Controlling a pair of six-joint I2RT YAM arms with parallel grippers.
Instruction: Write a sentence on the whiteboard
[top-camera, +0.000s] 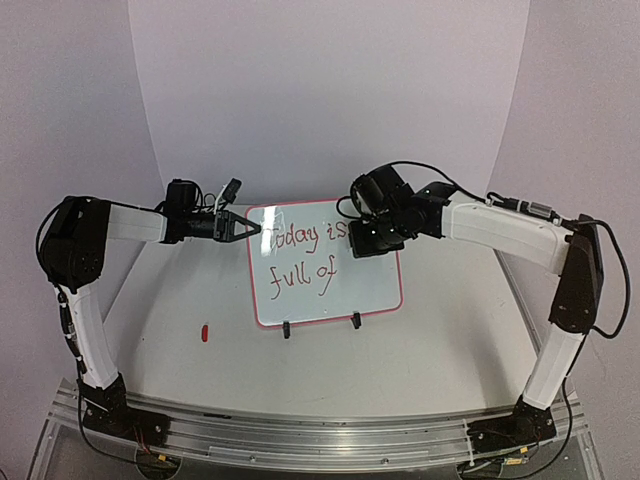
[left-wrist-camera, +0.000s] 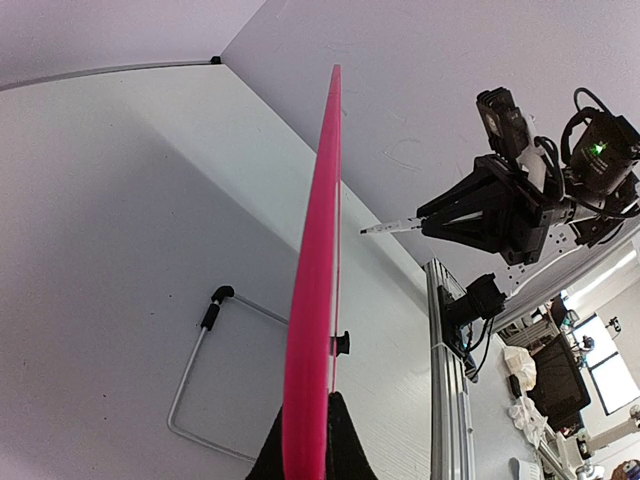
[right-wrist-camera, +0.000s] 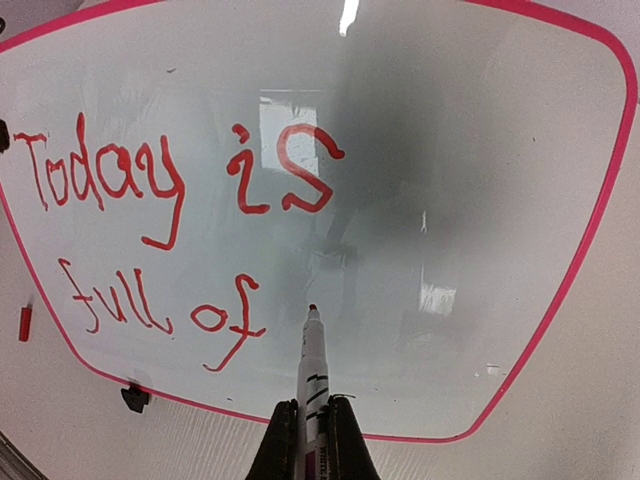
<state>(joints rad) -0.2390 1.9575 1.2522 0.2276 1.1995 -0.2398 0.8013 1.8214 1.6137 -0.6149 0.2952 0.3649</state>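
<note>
1. Now the small, glossy white whiteboard (top-camera: 370, 285) with the thin pink-red frame stands almost upright in the middle of the white table (top-camera: 420, 370). Its front faces the arms, so the pen can reach it.
2. Two little black clip feet (top-camera: 287, 329) at its near bottom edge help it stand.
3. The left gripper (top-camera: 240, 228) comes in from the left. Its fingers are pinched tight on the board's left edge. I think it holds on so the board will not slide or tip when the pen pushes.
4. The right gripper (right-wrist-camera: 310, 430) comes in from the right. Its fingers are squeezed around a white marker pen (right-wrist-camera: 312, 370) with a red tip, which points at the board.
5. The red handwritten sentence (right-wrist-camera: 175, 215) says "Today is" on top and "full of" below.
6. The pen tip sits just right of "of", where the next word should go. From the left wrist view, a tiny gap shows between the tip and the board.
7. I think most of the writing is done, with bare space left for more.
8. The touch should be soft, because a hard push could rock the board back.
9. A small red piece (top-camera: 204, 332), maybe the pen's cap, lies on the table left of the board, out of the way.
</note>
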